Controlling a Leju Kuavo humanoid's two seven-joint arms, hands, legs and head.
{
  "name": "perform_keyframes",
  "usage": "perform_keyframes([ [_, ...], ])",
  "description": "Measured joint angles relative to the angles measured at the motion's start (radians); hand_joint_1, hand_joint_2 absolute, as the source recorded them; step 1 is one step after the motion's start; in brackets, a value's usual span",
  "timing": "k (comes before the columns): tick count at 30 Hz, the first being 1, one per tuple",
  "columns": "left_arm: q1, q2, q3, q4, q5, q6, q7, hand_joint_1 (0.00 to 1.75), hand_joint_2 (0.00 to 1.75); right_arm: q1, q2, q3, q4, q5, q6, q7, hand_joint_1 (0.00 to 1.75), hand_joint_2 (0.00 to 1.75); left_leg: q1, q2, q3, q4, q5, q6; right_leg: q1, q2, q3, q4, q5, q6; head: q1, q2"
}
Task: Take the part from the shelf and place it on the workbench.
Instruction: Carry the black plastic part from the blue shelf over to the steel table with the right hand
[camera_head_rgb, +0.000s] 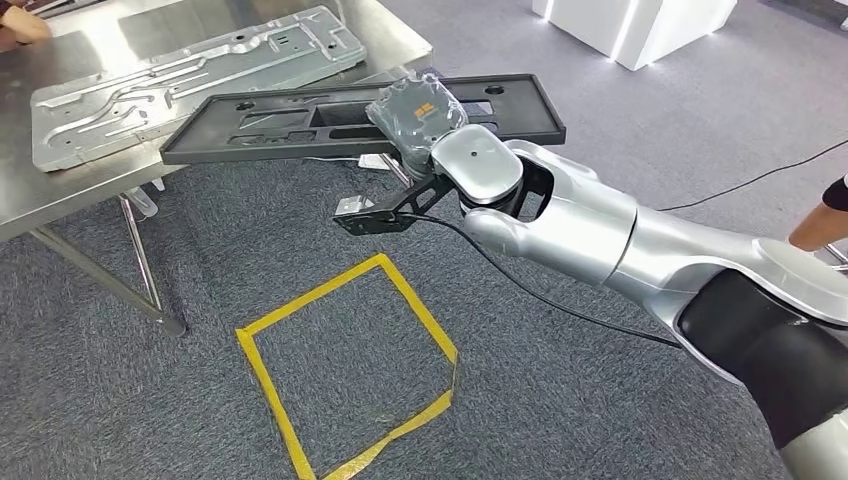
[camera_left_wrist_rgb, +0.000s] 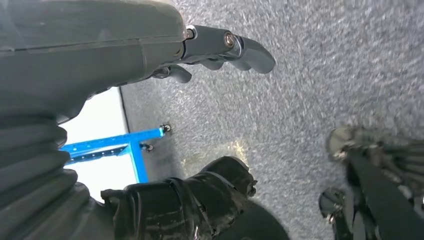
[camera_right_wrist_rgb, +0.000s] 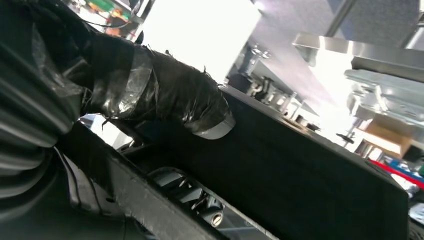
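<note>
Head view had the right hand (camera_head_rgb: 415, 112) clamped on the long black part (camera_head_rgb: 300, 118), gripping its near long edge slightly right of centre; the part hung roughly level, its far-left portion over the corner of the steel workbench (camera_head_rgb: 60, 200), the rest out over the carpet, not clearly resting on anything. A grey stamped metal panel (camera_head_rgb: 190, 75) already lay on the bench just beyond it; a yellow tape square (camera_head_rgb: 345, 370) marked the floor below. Right wrist view showed the taped thumb (camera_right_wrist_rgb: 165, 95) pressed on the part's flat face, fingers wrapped over the top (their contact mostly hidden). Left hand (camera_left_wrist_rgb: 220, 47) hung by the floor holding nothing, fingers loosely curled.

Handling judgement: looked like a rigid moulded tray-type piece with cut-outs, probably light for its length; no visible sag; a long lever arm on a single-edge grip means it would want to tilt or twist; smooth surface could slip. Best hold is mid-length on the rim, as here; set it down flat, clear of the grey panel.
</note>
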Motion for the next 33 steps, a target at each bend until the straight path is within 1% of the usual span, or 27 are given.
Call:
perform_keyframes([
  [1,-0.001,0.000,0.000,0.000,-0.001,-0.001,0.000,0.00,1.75,0.001,0.000,0.000,0.000,0.000,0.000,-0.001,1.75,1.75,0.002,0.005,-0.019,0.035,-0.006,-0.002,0.000,-0.004,0.001,0.000,-0.001,0.000,0.000,0.000],
  [2,-0.001,0.000,0.000,0.000,-0.002,-0.002,0.000,0.00,1.75,0.003,0.000,0.000,0.000,0.000,0.000,-0.002,1.75,1.75,0.003,0.007,-0.024,0.040,0.004,-0.002,0.000,-0.008,0.002,0.000,-0.003,0.000,-0.001,0.000],
  [3,-0.001,0.000,0.000,0.000,-0.004,-0.003,0.000,0.00,1.75,0.004,0.000,0.000,0.000,0.000,-0.001,-0.004,1.75,1.75,0.004,0.008,-0.010,0.009,0.029,-0.001,0.000,-0.012,0.004,0.000,-0.005,0.001,0.000,0.000],
  [4,-0.001,0.000,0.000,0.000,-0.008,-0.003,0.001,0.00,1.75,0.004,0.000,0.000,0.000,0.001,-0.002,-0.004,1.75,1.75,0.004,0.009,0.020,-0.053,0.064,0.001,0.000,-0.015,0.007,0.000,-0.008,0.003,-0.001,0.000],
  [5,-0.001,0.000,0.000,0.000,-0.016,-0.001,0.003,0.00,1.75,0.004,0.000,0.000,0.000,0.002,-0.003,-0.005,1.75,1.75,0.003,0.011,0.055,-0.119,0.089,0.003,0.001,-0.017,0.010,-0.001,-0.010,0.005,0.000,0.000],
  [6,-0.002,0.001,0.000,0.000,-0.025,0.002,0.006,0.00,1.75,0.003,0.000,-0.001,0.000,0.003,-0.004,-0.005,1.75,1.75,-0.001,0.013,0.084,-0.175,0.104,0.007,0.002,-0.020,0.013,-0.003,-0.012,0.009,0.000,0.000],
  [7,-0.004,0.001,0.000,0.000,-0.032,0.006,0.010,0.00,1.75,0.003,0.000,-0.001,0.001,0.004,-0.006,-0.005,1.75,1.75,-0.005,0.015,0.103,-0.208,0.108,0.010,0.003,-0.021,0.015,-0.006,-0.013,0.014,0.001,0.000],
  [9,-0.007,0.002,-0.001,0.000,-0.037,0.010,0.016,0.00,1.75,0.003,0.000,-0.002,0.001,0.005,-0.008,-0.007,1.75,1.75,-0.011,0.013,0.111,-0.224,0.102,0.018,0.005,-0.024,0.019,-0.013,-0.013,0.025,0.001,0.000],
  [11,-0.008,0.002,-0.001,0.000,-0.037,0.011,0.018,0.00,1.75,0.004,0.000,-0.002,0.002,0.006,-0.009,-0.008,1.75,1.75,-0.007,0.011,0.121,-0.235,0.104,0.029,0.005,-0.023,0.019,-0.008,-0.021,0.035,0.002,0.000],
  [12,-0.008,0.002,-0.001,0.000,-0.038,0.011,0.018,0.00,1.75,0.004,0.000,-0.003,0.002,0.007,-0.009,-0.008,1.75,1.75,-0.005,0.010,0.128,-0.242,0.105,0.036,0.006,-0.020,0.008,0.017,-0.035,0.037,0.003,0.000],
  [13,-0.008,0.002,-0.001,0.000,-0.039,0.011,0.018,0.00,1.75,0.003,-0.001,-0.004,0.002,0.008,-0.009,-0.008,1.75,1.75,-0.003,0.010,0.134,-0.247,0.105,0.042,0.007,-0.015,-0.016,0.064,-0.057,0.037,0.004,0.000],
  [15,-0.009,0.003,-0.001,0.000,-0.040,0.012,0.018,0.00,1.75,0.006,-0.003,-0.004,0.002,0.009,-0.010,-0.008,1.75,1.75,-0.006,0.009,0.139,-0.247,0.100,0.053,0.009,-0.007,-0.090,0.196,-0.105,0.036,0.006,0.000],
  [16,-0.009,0.003,-0.001,0.000,-0.040,0.012,0.017,0.00,1.75,0.010,-0.003,-0.005,0.002,0.010,-0.010,-0.008,1.75,1.75,-0.007,0.008,0.141,-0.245,0.097,0.056,0.010,-0.005,-0.122,0.245,-0.113,0.036,0.006,0.000],
  [17,-0.009,0.003,-0.001,0.000,-0.040,0.012,0.017,0.00,1.75,0.013,-0.004,-0.005,0.002,0.010,-0.010,-0.008,1.75,1.75,-0.008,0.005,0.143,-0.243,0.093,0.058,0.009,-0.005,-0.138,0.259,-0.102,0.035,0.006,0.000],
  [18,-0.009,0.003,-0.001,0.000,-0.040,0.012,0.017,0.00,1.75,0.016,-0.004,-0.005,0.003,0.010,-0.010,-0.008,1.75,1.75,-0.009,0.002,0.145,-0.239,0.089,0.058,0.009,-0.005,-0.134,0.233,-0.073,0.034,0.007,0.000],
  [19,-0.009,0.002,-0.001,0.000,-0.040,0.012,0.017,0.00,1.75,0.017,-0.005,-0.005,0.003,0.010,-0.010,-0.008,1.75,1.75,-0.009,-0.002,0.148,-0.234,0.083,0.056,0.009,-0.004,-0.110,0.170,-0.031,0.032,0.007,0.000],
  [20,-0.009,0.002,-0.001,0.000,-0.040,0.012,0.017,0.00,1.75,0.016,-0.006,-0.005,0.003,0.010,-0.010,-0.008,1.75,1.75,-0.010,-0.006,0.148,-0.228,0.077,0.053,0.009,-0.003,-0.082,0.103,0.001,0.029,0.007,0.000],
  [21,-0.009,0.002,-0.001,0.000,-0.040,0.012,0.017,0.00,1.75,0.014,-0.006,-0.005,0.003,0.010,-0.010,-0.008,1.75,1.75,-0.011,-0.009,0.147,-0.222,0.071,0.049,0.010,-0.002,-0.057,0.047,0.021,0.026,0.007,0.000],
  [22,-0.009,0.001,-0.001,0.000,-0.040,0.013,0.017,0.00,1.75,0.013,-0.007,-0.005,0.003,0.010,-0.010,-0.008,1.75,1.75,-0.012,-0.011,0.146,-0.218,0.067,0.044,0.011,0.000,-0.040,0.013,0.030,0.024,0.008,0.000],
  [25,-0.008,0.001,-0.001,0.000,-0.040,0.015,0.021,0.00,1.75,0.012,-0.006,-0.006,0.003,0.011,-0.010,-0.008,1.75,1.75,-0.013,-0.012,0.143,-0.218,0.063,0.030,0.013,-0.001,-0.031,-0.004,0.027,0.014,0.009,0.000],
  [26,-0.007,0.001,-0.001,0.000,-0.041,0.016,0.022,0.00,1.75,0.012,-0.006,-0.006,0.003,0.012,-0.010,-0.007,1.75,1.75,-0.012,-0.010,0.141,-0.212,0.057,0.024,0.011,-0.003,-0.027,-0.009,0.028,0.009,0.008,0.000],
  [27,-0.006,0.001,-0.001,0.000,-0.041,0.018,0.023,0.00,1.75,0.011,-0.006,-0.006,0.003,0.012,-0.010,-0.006,1.75,1.75,-0.010,-0.007,0.132,-0.190,0.044,0.017,0.008,-0.004,-0.022,-0.014,0.029,0.004,0.007,0.000],
  [28,-0.006,0.001,-0.001,0.000,-0.042,0.019,0.024,0.00,1.75,0.011,-0.006,-0.007,0.003,0.012,-0.010,-0.005,1.75,1.75,-0.008,-0.003,0.113,-0.149,0.023,0.010,0.005,-0.006,-0.016,-0.017,0.028,0.000,0.005,0.000],
  [30,-0.006,0.001,-0.001,0.000,-0.043,0.021,0.025,0.00,1.75,0.012,-0.006,-0.007,0.003,0.013,-0.009,-0.005,1.75,1.75,-0.002,0.002,0.050,-0.025,-0.025,0.000,0.005,-0.006,-0.009,-0.019,0.023,-0.004,0.003,0.000],
  [31,-0.006,0.001,-0.001,0.000,-0.044,0.022,0.027,0.00,1.75,0.015,-0.006,-0.007,0.003,0.013,-0.009,-0.005,1.75,1.75,0.001,0.004,0.020,0.024,-0.036,-0.004,0.005,-0.006,-0.005,-0.019,0.019,-0.004,0.002,0.000],
  [32,-0.005,0.001,-0.001,0.000,-0.044,0.023,0.028,0.00,1.75,0.018,-0.006,-0.007,0.003,0.013,-0.009,-0.005,1.75,1.75,0.004,0.005,0.004,0.043,-0.028,-0.007,0.004,-0.006,0.000,-0.019,0.015,-0.004,0.003,0.000],
  [33,-0.005,0.001,-0.001,0.000,-0.045,0.023,0.029,0.00,1.75,0.021,-0.006,-0.007,0.003,0.013,-0.008,-0.005,1.75,1.75,0.006,0.007,0.006,0.022,-0.002,-0.008,0.003,-0.006,0.005,-0.019,0.011,-0.001,0.003,0.000],
])
